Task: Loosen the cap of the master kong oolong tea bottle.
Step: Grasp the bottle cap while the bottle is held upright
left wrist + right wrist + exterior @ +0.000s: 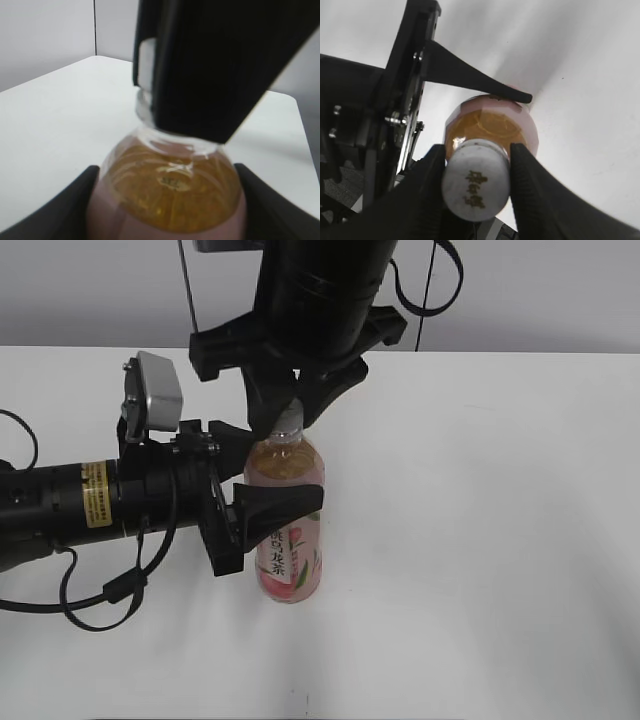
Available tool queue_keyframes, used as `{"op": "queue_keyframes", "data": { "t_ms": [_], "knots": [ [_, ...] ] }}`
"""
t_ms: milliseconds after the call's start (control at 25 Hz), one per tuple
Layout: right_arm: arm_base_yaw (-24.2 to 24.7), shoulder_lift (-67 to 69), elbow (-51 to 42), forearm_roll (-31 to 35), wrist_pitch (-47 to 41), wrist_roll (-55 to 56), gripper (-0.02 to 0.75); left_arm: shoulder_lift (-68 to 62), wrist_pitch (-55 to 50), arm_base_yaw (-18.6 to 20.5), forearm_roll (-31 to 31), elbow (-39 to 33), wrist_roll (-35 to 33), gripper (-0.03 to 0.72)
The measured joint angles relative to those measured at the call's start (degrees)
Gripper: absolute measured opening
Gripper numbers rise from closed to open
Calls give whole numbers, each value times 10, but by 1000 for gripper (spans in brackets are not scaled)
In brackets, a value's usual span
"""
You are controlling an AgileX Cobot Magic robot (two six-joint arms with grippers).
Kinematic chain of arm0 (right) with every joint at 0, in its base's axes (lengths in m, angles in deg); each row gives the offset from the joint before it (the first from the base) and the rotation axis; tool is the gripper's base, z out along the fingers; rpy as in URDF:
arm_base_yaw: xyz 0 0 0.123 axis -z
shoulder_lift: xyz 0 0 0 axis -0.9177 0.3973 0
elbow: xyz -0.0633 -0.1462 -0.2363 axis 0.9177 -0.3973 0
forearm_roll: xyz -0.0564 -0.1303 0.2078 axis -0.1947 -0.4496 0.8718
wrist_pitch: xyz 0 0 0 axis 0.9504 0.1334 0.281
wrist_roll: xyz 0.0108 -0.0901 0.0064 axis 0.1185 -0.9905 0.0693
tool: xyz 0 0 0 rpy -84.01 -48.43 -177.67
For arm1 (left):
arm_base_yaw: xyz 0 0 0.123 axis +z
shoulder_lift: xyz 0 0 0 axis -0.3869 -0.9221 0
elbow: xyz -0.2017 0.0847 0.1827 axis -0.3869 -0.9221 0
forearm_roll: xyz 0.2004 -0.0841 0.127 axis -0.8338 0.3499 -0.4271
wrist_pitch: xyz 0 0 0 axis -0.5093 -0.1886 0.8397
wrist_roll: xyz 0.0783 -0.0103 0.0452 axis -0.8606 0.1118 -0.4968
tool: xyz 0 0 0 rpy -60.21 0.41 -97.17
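The master kong oolong tea bottle [290, 530] stands upright on the white table, amber tea above a pink label. My left gripper [255, 502] comes in from the left and is shut on the bottle's body; its amber shoulder [172, 195] fills the left wrist view between the two black fingers. My right gripper [288, 412] comes down from above and is shut on the white cap [476, 186], one finger on each side. A sliver of the cap [146, 62] shows beside the right finger in the left wrist view. The bottle [492, 127] shows below the cap.
The white table [480, 540] extends around the bottle to the right and front. The left arm [90, 505] lies low across the table's left side. A grey wall stands behind the table's far edge.
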Motion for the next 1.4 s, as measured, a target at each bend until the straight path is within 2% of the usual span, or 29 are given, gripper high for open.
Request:
{"op": "queue_keyframes", "data": {
  "t_ms": [200, 800, 1400],
  "knots": [
    [0, 0, 0, 1, 0, -68, 293, 0, 0, 0, 1, 0, 0, 465],
    [0, 0, 0, 1, -2, -374, 282, 0, 0, 0, 1, 0, 1, 465],
    [0, 0, 0, 2, -5, -599, 282, 0, 2, 0, -2, 0, -2, 465]
  ]
}}
